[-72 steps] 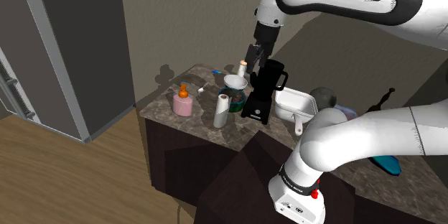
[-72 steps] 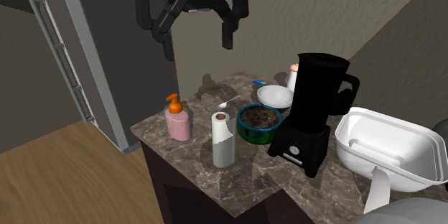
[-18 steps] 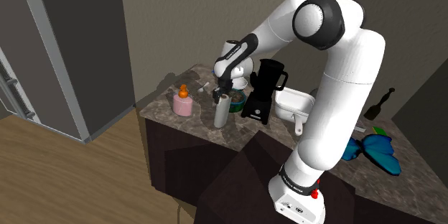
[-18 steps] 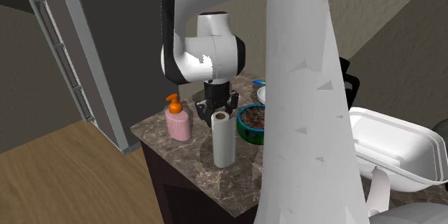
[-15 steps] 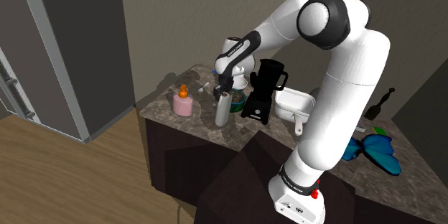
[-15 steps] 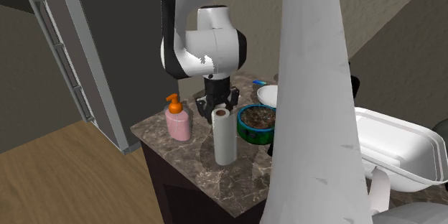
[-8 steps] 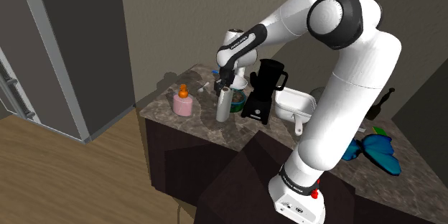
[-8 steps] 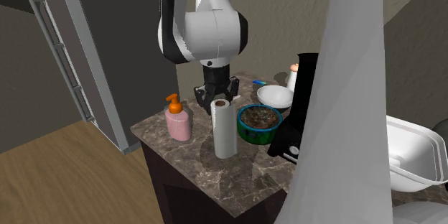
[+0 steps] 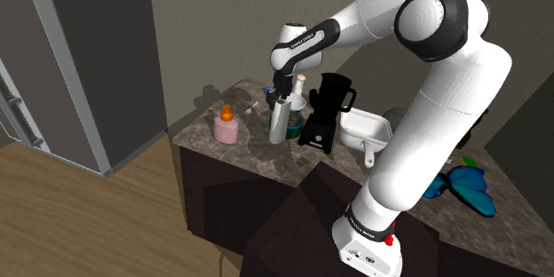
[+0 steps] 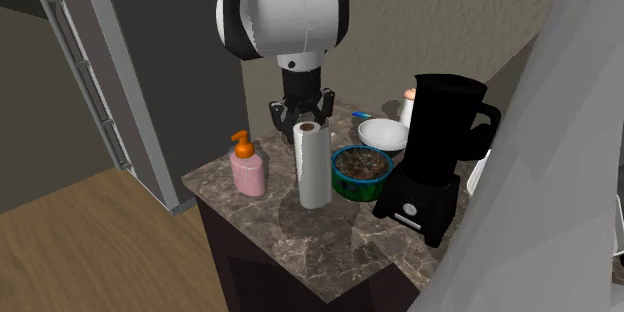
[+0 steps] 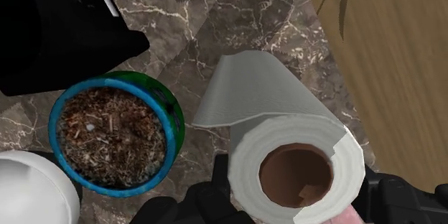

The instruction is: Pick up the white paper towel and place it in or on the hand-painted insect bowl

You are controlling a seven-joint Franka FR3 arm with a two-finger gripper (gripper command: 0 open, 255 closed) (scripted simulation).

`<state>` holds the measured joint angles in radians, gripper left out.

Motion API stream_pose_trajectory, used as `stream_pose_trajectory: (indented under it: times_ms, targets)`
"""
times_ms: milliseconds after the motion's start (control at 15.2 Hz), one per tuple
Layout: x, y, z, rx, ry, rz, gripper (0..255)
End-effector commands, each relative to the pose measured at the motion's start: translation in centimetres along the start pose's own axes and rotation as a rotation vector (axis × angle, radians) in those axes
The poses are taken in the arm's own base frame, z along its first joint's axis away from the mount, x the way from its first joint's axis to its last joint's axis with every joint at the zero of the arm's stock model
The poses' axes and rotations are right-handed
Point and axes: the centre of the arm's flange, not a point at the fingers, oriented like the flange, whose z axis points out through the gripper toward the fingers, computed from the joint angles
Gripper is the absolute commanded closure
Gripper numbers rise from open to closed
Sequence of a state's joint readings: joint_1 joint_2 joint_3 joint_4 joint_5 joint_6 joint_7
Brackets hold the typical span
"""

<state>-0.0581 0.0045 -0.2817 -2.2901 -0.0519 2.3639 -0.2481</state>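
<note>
Here a dark marbled counter [image 10: 300,250] meets wood floor [image 9: 89,222] beside a grey fridge [image 9: 80,62]. The arm [image 9: 373,9] arches down — its gripper [image 10: 300,120] clasps the upright paper towel [image 10: 314,170] by its top, toward the counter's floor-side edge, just beside the blue-rimmed bowl [image 10: 360,172].

Paper towel [image 11: 267,95]: white matt paper, faintly textured, brown cardboard core. Bowl [image 10: 350,188]: glossy blue-green wall, speckled brown inside. Countertop [image 11: 237,14]: dark polished veined stone. Floor [image 11: 402,57]: wood-grain planks. Blender [image 10: 445,130]: smooth black plastic look.
</note>
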Motion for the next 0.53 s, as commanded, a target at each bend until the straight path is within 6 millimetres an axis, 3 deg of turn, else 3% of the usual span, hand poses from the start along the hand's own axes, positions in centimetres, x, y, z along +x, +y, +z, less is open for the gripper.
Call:
stream_pose_trajectory:
  times_ms: [0,462]
  targets:
    - [0.0,0.0,-1.0,0.0,-0.001,0.0,255]
    - [0.2,0.2,-4.6,0.0,-0.001,0.0,255]
